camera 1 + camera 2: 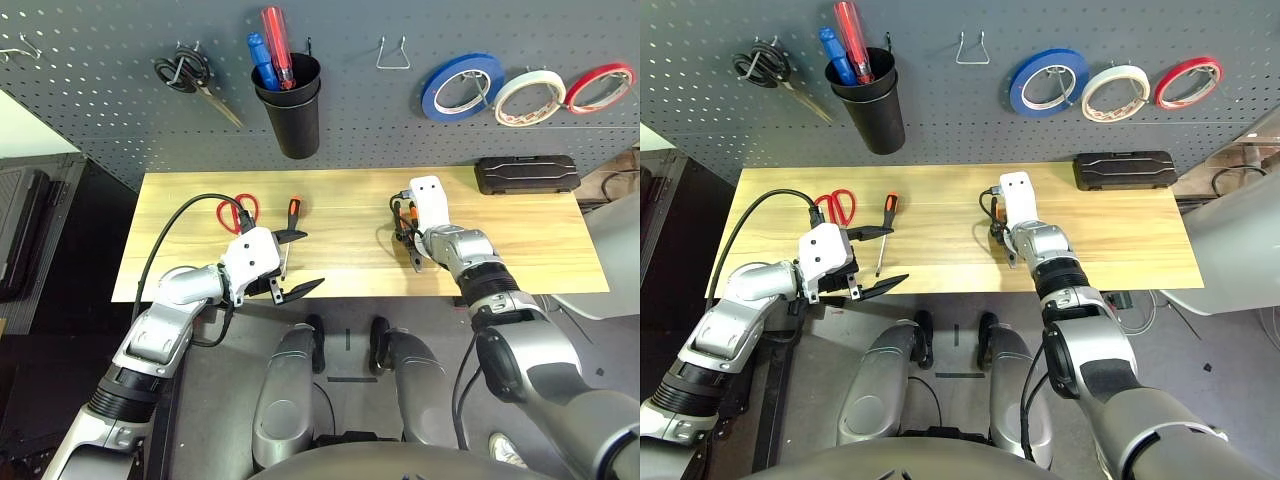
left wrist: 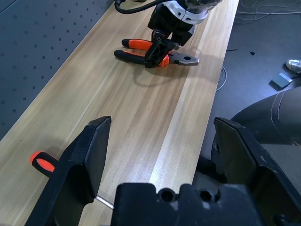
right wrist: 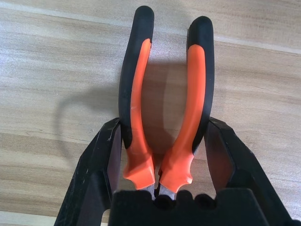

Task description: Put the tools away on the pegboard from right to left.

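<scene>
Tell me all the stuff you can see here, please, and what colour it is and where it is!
pegboard: 1, dark grey, on the wall behind the table
table: 1, light wood, below the pegboard
tape rolls: 3, blue, white, red, hung on the pegboard's right side
wire hooks: 2, bare, one left of the blue roll, one at the pegboard's far left
cup: 1, black, on the pegboard, holding a red-handled and a blue-handled tool
black-handled scissors: 1, hung left of the cup
case: 1, black, table's back right
pliers: 1, orange and black, on the table between the right gripper's fingers
screwdriver: 1, orange-red and black, on the table
red-handled scissors: 1, left of the screwdriver
left gripper: open, near the screwdriver
right gripper: around the pliers' handles
</scene>
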You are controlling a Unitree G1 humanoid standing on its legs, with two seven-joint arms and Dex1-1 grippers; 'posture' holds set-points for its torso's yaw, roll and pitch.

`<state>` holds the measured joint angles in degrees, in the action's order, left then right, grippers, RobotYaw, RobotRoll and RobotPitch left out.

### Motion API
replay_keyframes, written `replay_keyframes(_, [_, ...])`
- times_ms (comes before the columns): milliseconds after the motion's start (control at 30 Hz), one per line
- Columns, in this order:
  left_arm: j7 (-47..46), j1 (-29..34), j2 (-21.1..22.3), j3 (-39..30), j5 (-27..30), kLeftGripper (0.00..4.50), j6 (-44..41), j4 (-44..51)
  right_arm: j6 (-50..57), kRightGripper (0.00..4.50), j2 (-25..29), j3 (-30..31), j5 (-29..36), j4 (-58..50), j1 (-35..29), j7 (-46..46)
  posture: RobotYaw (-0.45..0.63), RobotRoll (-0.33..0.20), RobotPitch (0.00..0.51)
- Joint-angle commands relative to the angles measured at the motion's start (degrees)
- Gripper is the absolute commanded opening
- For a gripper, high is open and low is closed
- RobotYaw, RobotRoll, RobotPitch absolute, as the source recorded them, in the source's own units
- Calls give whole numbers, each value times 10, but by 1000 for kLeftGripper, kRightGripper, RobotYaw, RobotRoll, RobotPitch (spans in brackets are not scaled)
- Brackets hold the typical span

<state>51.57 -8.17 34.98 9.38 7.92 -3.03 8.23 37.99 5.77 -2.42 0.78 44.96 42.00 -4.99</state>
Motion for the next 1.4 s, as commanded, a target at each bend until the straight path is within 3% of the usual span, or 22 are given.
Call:
replay_keyframes(33, [5, 10, -4, -3, 15, 4500, -1, 8, -1, 2827, 2, 18, -9, -31, -41, -10, 193, 0, 339])
replay_keyframes(300, [-10, 21, -12, -30, 42, 4500, 1, 35, -56, 2827, 72, 69, -38, -245, -148, -61, 188, 0, 307])
replay_keyframes(433, [-22, 27, -22, -42, 54, 4500, 1, 51, -71, 2827, 96, 65, -32, -312, -196, -79, 191, 0, 293])
replay_keyframes(767, [-61, 49, -72, -86, 119, 4500, 0, 111, -327, 2827, 139, 67, -30, -403, -289, -134, 194, 0, 254])
replay_keyframes(1100, [-145, 45, -125, -120, 168, 4500, -29, 174, -417, 2827, 138, 40, -38, -427, -278, -104, 193, 0, 246])
replay_keyframes(1400, [-168, 40, -128, -122, 177, 4500, -33, 181, -466, 2827, 141, 39, -54, -469, -255, -92, 192, 0, 244])
